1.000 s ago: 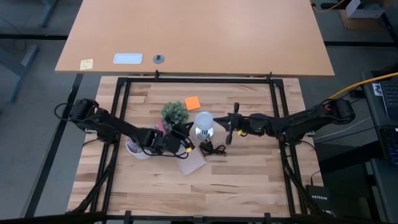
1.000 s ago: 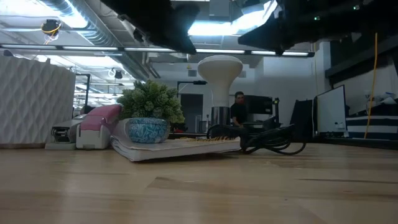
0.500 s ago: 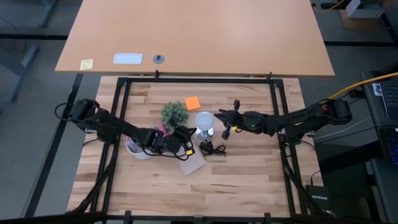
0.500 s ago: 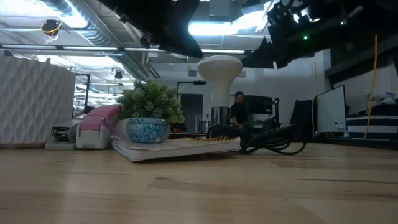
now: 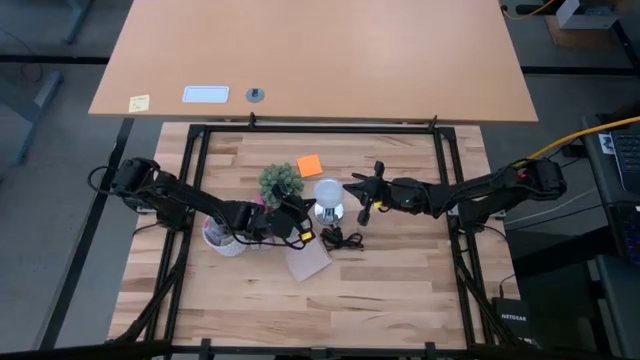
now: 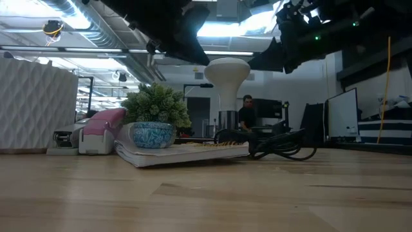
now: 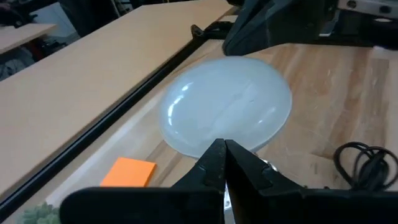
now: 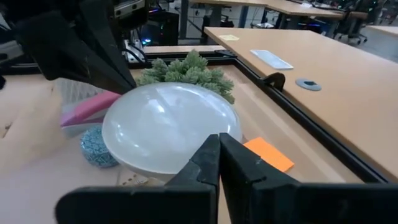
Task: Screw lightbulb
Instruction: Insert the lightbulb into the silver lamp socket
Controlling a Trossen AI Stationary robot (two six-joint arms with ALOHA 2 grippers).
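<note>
The lightbulb stands upright near the table's middle, frosted white globe up. Its neck sits in the shiny silver socket, whose black cord lies coiled just near of it. My left gripper is shut, close at the globe's left and above the table. In its wrist view the globe fills the space just ahead. My right gripper is shut, close at the globe's right. Its wrist view shows the globe just ahead. My left gripper's shut fingertips stand right by the globe's left side; I cannot tell whether they touch it. My right gripper's shut fingertips stand right by the globe's right side; I cannot tell whether they touch it.
A small potted plant in a blue pot and a pink object stand left of the bulb. A notebook lies by them. An orange note lies farther back and a white cup at the left. Black frame rails border the table.
My right gripper has gone toward the table's left edge, closer to the bulb, and has dropped lower. My left gripper has edged toward the bulb and down. The bulb has stayed upright in the socket.
</note>
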